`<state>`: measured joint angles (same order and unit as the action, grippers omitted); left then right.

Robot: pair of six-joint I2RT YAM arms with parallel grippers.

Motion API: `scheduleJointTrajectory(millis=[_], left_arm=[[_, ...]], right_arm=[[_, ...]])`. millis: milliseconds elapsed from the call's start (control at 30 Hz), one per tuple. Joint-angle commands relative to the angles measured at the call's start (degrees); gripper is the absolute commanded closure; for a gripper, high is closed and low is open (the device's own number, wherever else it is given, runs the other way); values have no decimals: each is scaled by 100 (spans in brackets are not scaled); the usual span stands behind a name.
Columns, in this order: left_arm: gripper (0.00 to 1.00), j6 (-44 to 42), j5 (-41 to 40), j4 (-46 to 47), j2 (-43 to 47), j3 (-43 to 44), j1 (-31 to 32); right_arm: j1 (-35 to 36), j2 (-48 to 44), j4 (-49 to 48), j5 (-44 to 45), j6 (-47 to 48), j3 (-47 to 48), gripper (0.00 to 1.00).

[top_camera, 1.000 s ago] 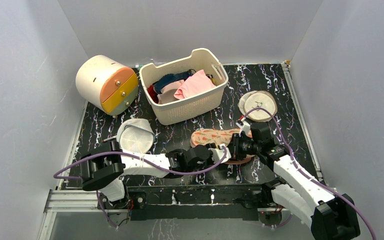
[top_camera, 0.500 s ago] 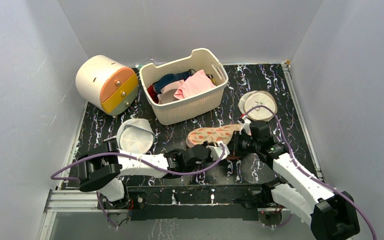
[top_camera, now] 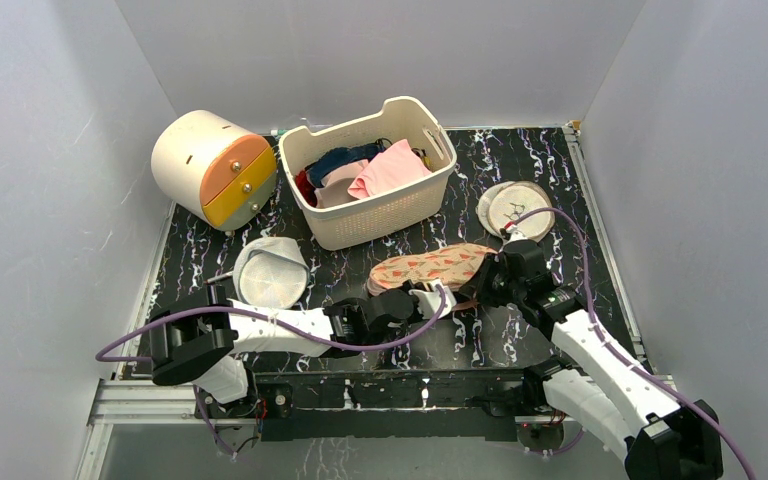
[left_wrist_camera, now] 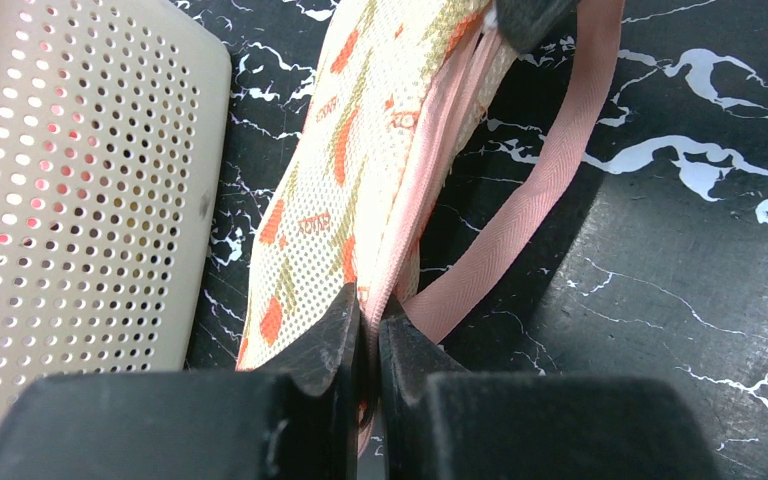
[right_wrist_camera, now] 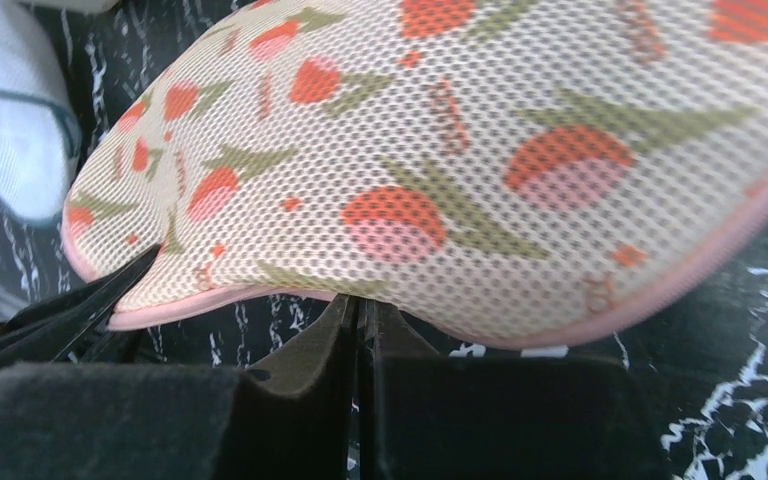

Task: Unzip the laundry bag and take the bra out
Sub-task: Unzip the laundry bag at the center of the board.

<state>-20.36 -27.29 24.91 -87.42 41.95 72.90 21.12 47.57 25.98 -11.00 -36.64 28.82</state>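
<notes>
The laundry bag (top_camera: 428, 268), beige mesh with red-orange floral print and pink trim, is held between both grippers in front of the basket. My left gripper (top_camera: 428, 300) is shut on the pink trim at the bag's near-left end, as the left wrist view (left_wrist_camera: 370, 322) shows. A pink strap loop (left_wrist_camera: 550, 170) hangs beside it. My right gripper (top_camera: 487, 283) is shut at the bag's right end; in the right wrist view (right_wrist_camera: 364, 310) its jaws stand closed just under the pink edge of the bag (right_wrist_camera: 440, 170). The bra is hidden.
A white perforated basket (top_camera: 375, 220) with pink and dark blue garments stands behind the bag; its wall fills the left wrist view's left side (left_wrist_camera: 70, 180). A white dome mesh bag (top_camera: 270, 272) lies to the left, round beige mesh discs (top_camera: 517, 208) to the right, and a cream drum (top_camera: 210, 165) at the back left.
My right gripper has drawn back to the right and away from me, and the bag's right end has gone with it. The bag now lies longer and more stretched. The left gripper has closed on the bag.
</notes>
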Motion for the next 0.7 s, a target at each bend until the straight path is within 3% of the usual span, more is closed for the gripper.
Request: scheduleJointTrajectory(millis=[0,167,267,433,567,667], left_arm=[[100,35,-374,64,297,-53,-31],[100,117,-383,-55,328,-6,-31],[100,126,-376,-100,351,12,-31],[45,122,349,-253,548,14,-32],[17,168,970,-275,659,8,-22],[7,155,1241,-268,594,63,-22]], right_arm=[[-30,-201,364,1216,-305,312,100],[-28,-309,353,1137,-276,305,100],[-29,-310,57,390,67,233,100],[-21,-93,-713,-1395,640,113,100],[-13,140,-841,-2137,901,173,100],[-16,259,-932,-2557,1014,209,100]])
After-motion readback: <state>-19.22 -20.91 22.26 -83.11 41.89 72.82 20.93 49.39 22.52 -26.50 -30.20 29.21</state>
